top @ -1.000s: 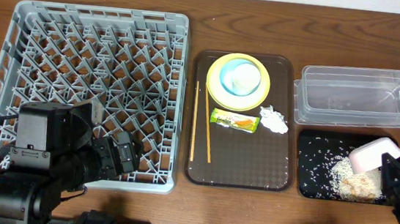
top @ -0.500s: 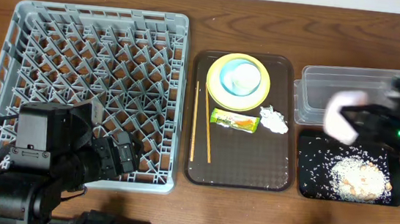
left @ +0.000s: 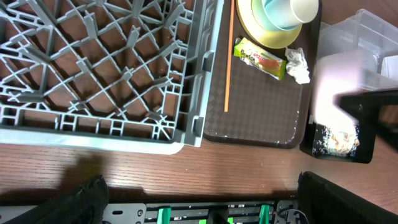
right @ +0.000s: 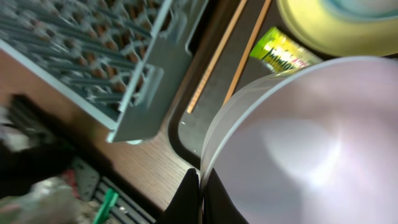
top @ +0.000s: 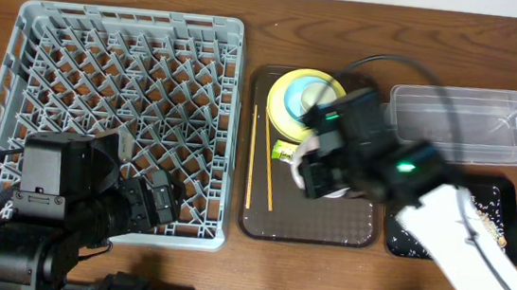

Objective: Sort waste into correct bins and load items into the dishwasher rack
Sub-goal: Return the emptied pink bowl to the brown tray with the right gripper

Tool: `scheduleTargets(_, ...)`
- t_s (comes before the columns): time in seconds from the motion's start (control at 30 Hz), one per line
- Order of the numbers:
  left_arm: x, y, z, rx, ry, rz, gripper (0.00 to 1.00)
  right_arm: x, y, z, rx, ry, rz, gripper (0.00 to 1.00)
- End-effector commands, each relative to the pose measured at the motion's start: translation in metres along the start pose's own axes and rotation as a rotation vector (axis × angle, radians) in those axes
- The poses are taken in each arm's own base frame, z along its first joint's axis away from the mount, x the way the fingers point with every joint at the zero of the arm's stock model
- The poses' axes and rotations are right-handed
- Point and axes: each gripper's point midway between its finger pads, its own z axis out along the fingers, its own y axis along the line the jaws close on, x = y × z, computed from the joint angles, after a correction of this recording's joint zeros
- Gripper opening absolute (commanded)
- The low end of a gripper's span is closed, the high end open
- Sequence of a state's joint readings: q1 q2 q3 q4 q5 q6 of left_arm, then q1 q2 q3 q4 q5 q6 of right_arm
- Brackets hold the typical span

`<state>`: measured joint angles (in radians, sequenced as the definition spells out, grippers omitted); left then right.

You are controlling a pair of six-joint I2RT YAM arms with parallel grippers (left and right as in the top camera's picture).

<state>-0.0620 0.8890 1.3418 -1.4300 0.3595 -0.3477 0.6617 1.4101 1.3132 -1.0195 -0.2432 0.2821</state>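
Right wrist view: white bowl (right: pixel 298 143) hangs from the right pincer (right: pixel 199 186), which is closed tight on the bowl's rim. The bowl is tipped on edge over the brown tray (top: pixel 308 221), above its middle. The inside looks bare, though the picture is blurred.

On the brown tray:
- far end: yellow plate (top: pixel 281 109), with the blue bowl (top: pixel 301 97) and cup (left: pixel 305 7) stacked on it
- left side: chopsticks (top: pixel 262 160)
- just nearer than the plate: wrapper (left: pixel 260 57) and tissue (left: pixel 298 64)

Right of the brown tray:
- black tray (top: pixel 500 202), holding scattered rice (left: pixel 339 140)
- clear tub (top: pixel 460 126) beyond it, apparently with nothing in it

Left of the brown tray: rack (top: pixel 16 93), no dishes in it. The left pincer (left: pixel 199 205) is spread wide and holds nothing, high over the near right part of the rack.

Progress, as judged: white bowl lifted. Left to do: wrapper, tissue, and all five dish items into the rack. Early stage.
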Motion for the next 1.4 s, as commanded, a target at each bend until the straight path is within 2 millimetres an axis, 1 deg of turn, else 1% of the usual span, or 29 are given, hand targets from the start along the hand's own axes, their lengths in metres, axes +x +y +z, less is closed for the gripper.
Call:
scheduleTargets(0.0, -0.001, 0.001, 0.000, -0.009, -0.008, -0.002, 0.98, 0.003, 0.002, 0.026, 0.116, 0.026, 0.001, 0.01)
scheduleTargets(0.1, -0.001, 0.001, 0.000, -0.009, -0.007, -0.002, 0.98, 0.013, 0.014, 0.055, 0.118, 0.097, -0.045, 0.01)
scheduleTargets(0.2, -0.001, 0.001, 0.000, -0.009, -0.008, -0.002, 0.98, 0.027, 0.017, 0.079, 0.138, 0.178, -0.065, 0.01)
scheduleTargets(0.33, -0.001, 0.001, 0.000, -0.009, -0.008, -0.002, 0.98, 0.041, 0.010, 0.102, 0.171, 0.263, -0.064, 0.01)
scheduleTargets(0.4, -0.001, 0.001, 0.000, -0.009, -0.007, -0.002, 0.98, 0.050, -0.001, 0.111, 0.221, 0.311, -0.060, 0.01)
scheduleTargets(0.5, -0.001, 0.001, 0.000, -0.009, -0.008, -0.002, 0.98, 0.058, -0.014, 0.115, 0.283, 0.352, -0.058, 0.01)
scheduleTargets(0.63, -0.001, 0.001, 0.000, -0.009, -0.008, -0.002, 0.98, 0.067, -0.019, 0.119, 0.304, 0.395, -0.055, 0.01)
scheduleTargets(0.7, -0.001, 0.001, 0.000, -0.009, -0.008, -0.002, 0.98, 0.070, -0.022, 0.117, 0.323, 0.410, -0.054, 0.01)
scheduleTargets(0.83, -0.001, 0.001, 0.000, -0.009, -0.007, -0.002, 0.98, 0.075, -0.040, 0.108, 0.431, 0.421, -0.021, 0.01)
scheduleTargets(1.0, -0.001, 0.001, 0.000, -0.009, -0.008, -0.002, 0.98, 0.087, -0.045, 0.101, 0.460, 0.472, -0.010, 0.01)
scheduleTargets(1.23, -0.001, 0.001, 0.000, -0.009, -0.008, -0.002, 0.98, 0.102, -0.053, 0.103, 0.481, 0.511, -0.001, 0.01)
scheduleTargets(1.3, -0.001, 0.001, 0.000, -0.009, -0.007, -0.002, 0.98, 0.107, -0.056, 0.104, 0.487, 0.520, -0.002, 0.07)
scheduleTargets(1.37, -0.001, 0.001, 0.000, -0.009, -0.007, -0.002, 0.98, 0.106, -0.056, 0.106, 0.486, 0.515, -0.003, 0.09)
